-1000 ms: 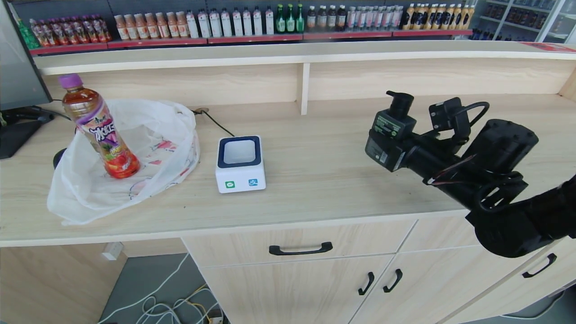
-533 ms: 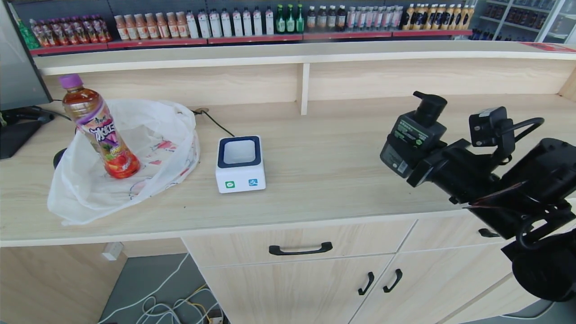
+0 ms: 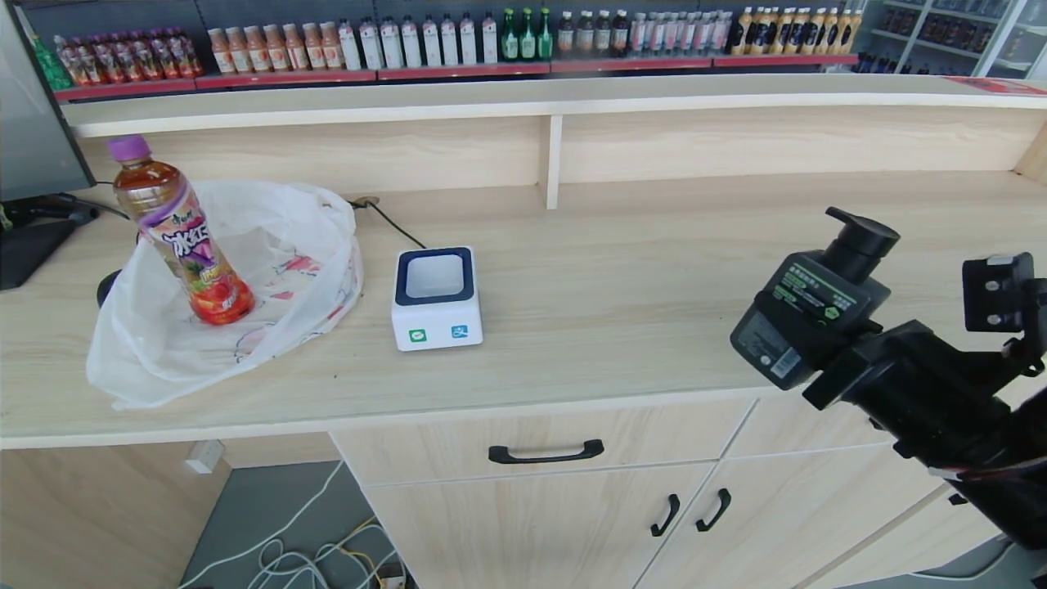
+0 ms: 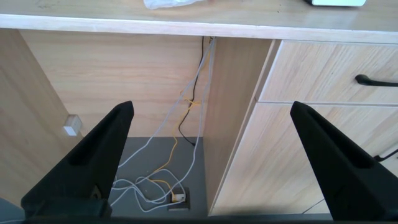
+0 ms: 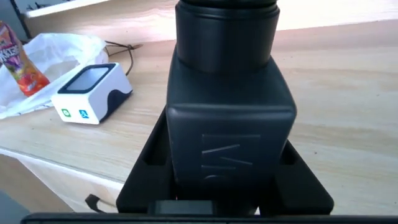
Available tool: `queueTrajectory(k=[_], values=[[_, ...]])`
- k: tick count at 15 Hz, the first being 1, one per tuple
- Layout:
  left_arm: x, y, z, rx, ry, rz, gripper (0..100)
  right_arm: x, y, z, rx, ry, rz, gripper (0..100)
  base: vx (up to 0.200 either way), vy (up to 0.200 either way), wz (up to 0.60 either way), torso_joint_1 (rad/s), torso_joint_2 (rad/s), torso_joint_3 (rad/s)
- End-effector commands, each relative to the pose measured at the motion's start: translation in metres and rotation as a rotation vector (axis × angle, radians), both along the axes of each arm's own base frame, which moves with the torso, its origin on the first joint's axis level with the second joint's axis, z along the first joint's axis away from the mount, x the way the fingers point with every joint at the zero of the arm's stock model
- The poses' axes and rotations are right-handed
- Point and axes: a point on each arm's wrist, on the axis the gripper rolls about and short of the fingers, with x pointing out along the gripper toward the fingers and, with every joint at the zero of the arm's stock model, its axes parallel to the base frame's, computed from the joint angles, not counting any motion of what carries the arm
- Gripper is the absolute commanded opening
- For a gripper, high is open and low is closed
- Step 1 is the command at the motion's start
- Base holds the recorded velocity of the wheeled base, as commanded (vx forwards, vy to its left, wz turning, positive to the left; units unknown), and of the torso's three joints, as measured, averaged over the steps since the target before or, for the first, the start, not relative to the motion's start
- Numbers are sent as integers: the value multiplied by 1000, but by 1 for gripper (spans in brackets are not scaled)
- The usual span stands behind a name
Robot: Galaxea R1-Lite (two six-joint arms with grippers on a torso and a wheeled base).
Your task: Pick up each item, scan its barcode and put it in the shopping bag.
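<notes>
**Right gripper holds the pump bottle; one drink stands in the bag**

The left gripper (image 4: 211, 165) is low, in front of the cabinet under the counter. Its two fingers (image 4: 90, 165) are spread wide and there is nothing between them. Beyond them lie loose cables (image 4: 165, 180) on the floor.

The right gripper (image 3: 830, 364) is closed on the lower body of a dark pump bottle (image 3: 806, 315). The bottle is tilted, with its pump head pointing up and away from the gripper. The right wrist view shows the fingers pressed on both sides of the pump bottle (image 5: 227, 106). The gripper holds it over the front edge of the wooden counter (image 3: 613, 311), above the drawer fronts.

To the left of this gripper, well apart from it, the white scanner (image 3: 436, 298) with a blue frame on top sits on the counter. Further to the left, beyond the scanner, lies the white plastic shopping bag (image 3: 164, 352), with its mouth open. Inside it stands one tea bottle (image 3: 180, 233) with a purple cap, leaning to one side. I cannot tell if something else is in the bag.

Far behind the gripper, past the raised back of the counter, a red shelf (image 3: 523, 69) carries a long row of drinks.
</notes>
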Motion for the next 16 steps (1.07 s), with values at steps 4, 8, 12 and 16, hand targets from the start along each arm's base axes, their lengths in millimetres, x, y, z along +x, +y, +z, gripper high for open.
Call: queueTrajectory(k=[4, 8, 12, 16], values=[[0, 0, 0, 0, 0, 0, 100, -32, 3, -5, 127, 87, 80, 0, 0, 0, 0, 0, 0, 0], [0, 0, 0, 0, 0, 0, 100, -37, 27, 4, 163, 73, 210, 0, 0, 0, 0, 0, 0, 0], [0, 0, 0, 0, 0, 0, 100, -48, 43, -8, 171, 160, 311, 0, 0, 0, 0, 0, 0, 0], [0, 0, 0, 0, 0, 0, 100, -54, 76, -6, 194, 184, 455, 0, 0, 0, 0, 0, 0, 0]])
